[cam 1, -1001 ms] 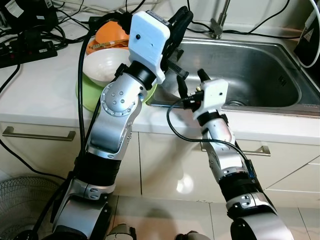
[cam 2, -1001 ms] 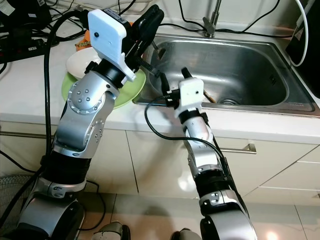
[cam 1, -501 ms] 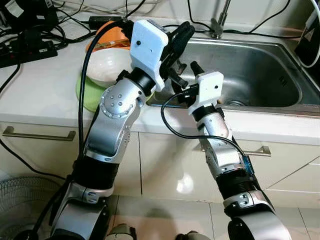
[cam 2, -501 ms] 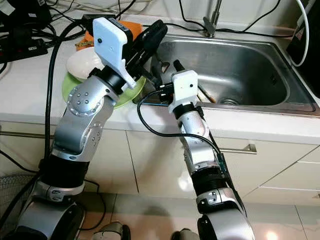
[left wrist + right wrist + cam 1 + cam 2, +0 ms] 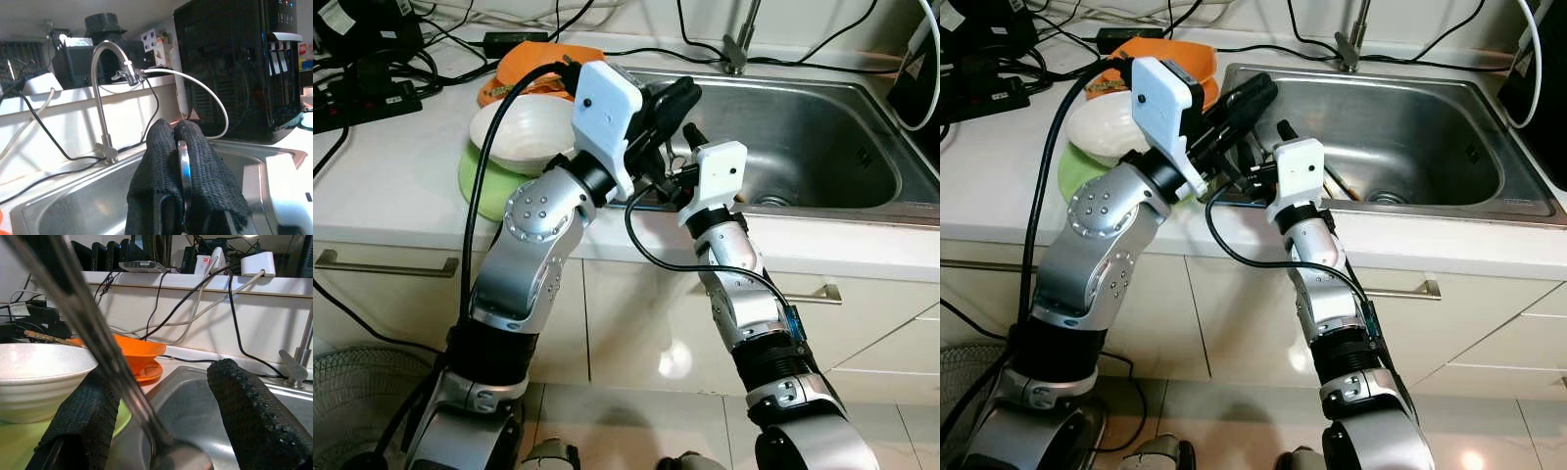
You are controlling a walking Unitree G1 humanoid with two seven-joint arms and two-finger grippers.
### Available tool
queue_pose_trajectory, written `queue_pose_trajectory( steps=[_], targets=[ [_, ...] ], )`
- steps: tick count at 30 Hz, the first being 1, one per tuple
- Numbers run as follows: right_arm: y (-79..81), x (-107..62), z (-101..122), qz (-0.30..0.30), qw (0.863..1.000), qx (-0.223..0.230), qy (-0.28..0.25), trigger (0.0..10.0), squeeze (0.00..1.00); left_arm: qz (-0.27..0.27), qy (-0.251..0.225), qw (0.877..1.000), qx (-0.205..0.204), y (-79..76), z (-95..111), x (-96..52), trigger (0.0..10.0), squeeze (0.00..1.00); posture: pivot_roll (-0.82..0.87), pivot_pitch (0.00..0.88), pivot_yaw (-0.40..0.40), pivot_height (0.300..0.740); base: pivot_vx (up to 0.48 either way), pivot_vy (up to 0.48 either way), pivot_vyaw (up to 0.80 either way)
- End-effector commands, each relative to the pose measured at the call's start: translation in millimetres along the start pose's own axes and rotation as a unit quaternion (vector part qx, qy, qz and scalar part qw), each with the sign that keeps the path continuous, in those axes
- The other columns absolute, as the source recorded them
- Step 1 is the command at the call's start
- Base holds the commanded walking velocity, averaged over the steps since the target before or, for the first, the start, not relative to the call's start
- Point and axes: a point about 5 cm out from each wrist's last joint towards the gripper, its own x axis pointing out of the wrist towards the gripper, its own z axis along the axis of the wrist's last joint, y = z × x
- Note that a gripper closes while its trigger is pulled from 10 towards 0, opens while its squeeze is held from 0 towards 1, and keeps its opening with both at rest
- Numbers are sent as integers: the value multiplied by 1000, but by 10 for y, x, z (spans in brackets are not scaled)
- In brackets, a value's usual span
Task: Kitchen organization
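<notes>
I've got the left tool (image 5: 181,147) clamped on a thin metal utensil (image 5: 93,328), right tool (image 5: 161,416) apart around it over the steel sink (image 5: 822,147); handover pending, nothing stowed yet.

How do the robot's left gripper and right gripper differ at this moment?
The left gripper is shut on a metal utensil; the right gripper is open, and the utensil's shaft passes between its fingers. The left one reaches from the bowl side, the right one from the counter's front edge. Both are at the sink's left rim.
</notes>
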Motion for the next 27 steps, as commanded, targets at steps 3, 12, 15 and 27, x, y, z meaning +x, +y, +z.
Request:
queue_pose_trajectory(
  steps=[3,12,15,27],
  targets=[
    [-1,24,57,1,1000,4,-11,0,0,-13,-4,1000,2,-31,51,-1,10000,0,76,67,-13,718,0,0,0],
    [11,34,61,2,1000,8,-13,0,0,-15,5,1000,5,-16,44,-23,10000,0,76,62,-13,718,0,0,0],
    [17,37,56,2,1000,9,-12,0,0,-15,7,1000,3,-8,38,-32,10000,0,79,59,-10,718,0,0,0],
    [31,37,51,1,1000,13,-13,0,0,-28,32,999,20,-53,-48,-48,10000,0,80,55,-7,718,0,0,0]
  ],
)
